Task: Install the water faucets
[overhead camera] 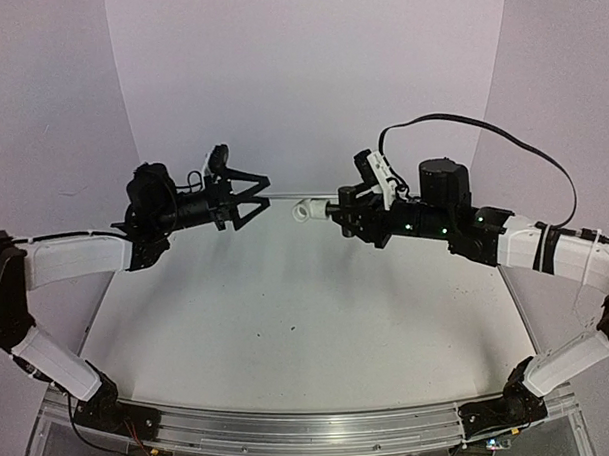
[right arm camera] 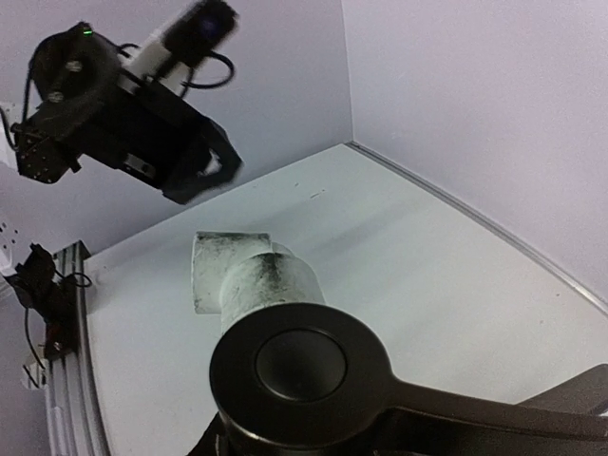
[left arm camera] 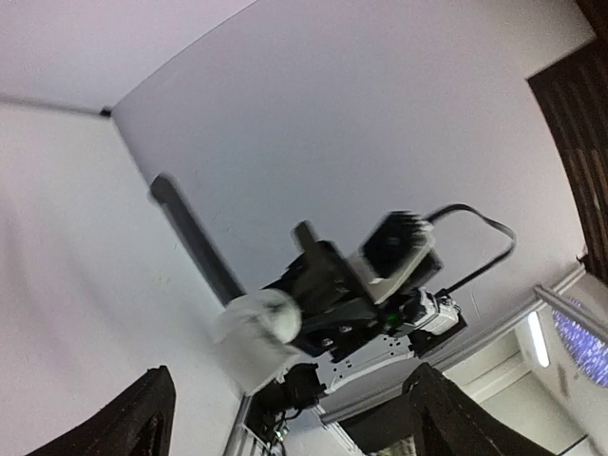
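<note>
Two arms reach toward each other across the upper middle of the overhead view, above one white table [overhead camera: 288, 329]. The left gripper [overhead camera: 255, 198] sits left of centre. In its own wrist view its two fingers [left arm camera: 142, 418] appear as dark wedges in the lower left and lower right corners, spread wide with nothing between them. The right gripper [overhead camera: 334, 209] sits right of centre, pointing left, with a clear gap between the two grippers.

One faucet assembly [overhead camera: 306, 209] hangs in mid-air at the tip of the right gripper, in that gap and well above the table. It shows two parts that appear joined. One is a white fitting [right arm camera: 237, 271], an elbow-shaped block in the centre-left of the right wrist view. The other is a black spout [left arm camera: 195, 237], seen blurred in the left wrist view as a thin bar slanting from the fitting toward the upper left. In the right wrist view its round black end fills the lower centre.

The right gripper is closed and carries the assembly. Its fingers are hidden, so which of the two parts they pinch cannot be told.

One black cable [overhead camera: 481, 130] arches over the right arm at the upper right. One metal rail [overhead camera: 312, 430] runs along the bottom edge and holds both arm bases.
</note>
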`<state>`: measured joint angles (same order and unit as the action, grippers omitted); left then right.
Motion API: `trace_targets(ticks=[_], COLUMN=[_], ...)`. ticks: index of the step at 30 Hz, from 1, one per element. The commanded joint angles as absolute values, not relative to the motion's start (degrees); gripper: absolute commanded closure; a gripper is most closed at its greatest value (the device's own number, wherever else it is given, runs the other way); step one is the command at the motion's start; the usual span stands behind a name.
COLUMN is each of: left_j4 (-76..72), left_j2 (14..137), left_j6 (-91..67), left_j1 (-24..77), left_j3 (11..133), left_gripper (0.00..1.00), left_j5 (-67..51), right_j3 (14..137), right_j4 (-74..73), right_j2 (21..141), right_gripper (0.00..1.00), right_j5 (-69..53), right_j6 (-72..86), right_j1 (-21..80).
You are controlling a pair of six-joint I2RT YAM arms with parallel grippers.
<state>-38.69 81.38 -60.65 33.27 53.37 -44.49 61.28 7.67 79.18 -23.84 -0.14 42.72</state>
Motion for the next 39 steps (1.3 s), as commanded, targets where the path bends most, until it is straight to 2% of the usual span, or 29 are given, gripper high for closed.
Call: trace_targets(ticks=[1, 4, 12, 16, 21, 24, 28, 32, 36, 39], left_j4=[-37.42, -38.78, -44.69, -46.93, -47.03, -47.11, -47.11, -47.04, -46.71, -46.23], left_j2=[89.06, 90.82, 97.27, 99.42, 100.09, 98.98, 95.16, 88.86, 82.88, 81.51], left_j6=[-73.39, -71.15, -75.80, -76.06, -71.69, -63.40, -45.29, -18.52, 11.19, 17.87], left_j1=[35.67, 37.87, 41.04, 42.48, 42.78, 42.73, 42.63, 42.77, 43.06, 43.11], left_j3=[58.37, 60.16, 62.82, 64.45, 65.13, 64.94, 62.90, 58.06, 53.32, 53.56], left_gripper=[0.06, 0.01, 0.02, 0.16, 0.50, 0.71, 0.88, 0.99, 1.00, 0.97], left_j5=[-52.37, -52.44, -52.60, -52.36, -51.94, -51.54, -49.06, -44.86, -36.16, -25.41], right_j3=[61.58, 61.05, 59.55, 58.65, 58.96, 60.11, 60.92, 63.94, 65.70, 64.88], right_j4=[11.85, 11.83, 12.43, 14.29, 16.39, 17.07, 19.54, 20.15, 26.32, 30.58], right_j2=[75.08, 74.80, 74.79, 74.57, 74.79, 75.41, 76.21, 78.42, 81.48, 81.39], right_gripper=[1.00, 1.00, 1.00, 1.00, 1.00, 1.00, 1.00, 1.00, 1.00, 1.00], right_j5=[-20.60, -21.21, -22.53, -22.08, -24.83, -28.10, -31.75, -39.62, -49.89, -51.87], right_j6=[-10.34, -10.21, -9.93, -8.66, -3.34, 5.24, 19.28, 31.49, 43.95, 46.51], right_j1=[43.14, 43.41, 44.44, 44.74, 44.75, 44.74, 44.74, 44.65, 44.61, 44.65])
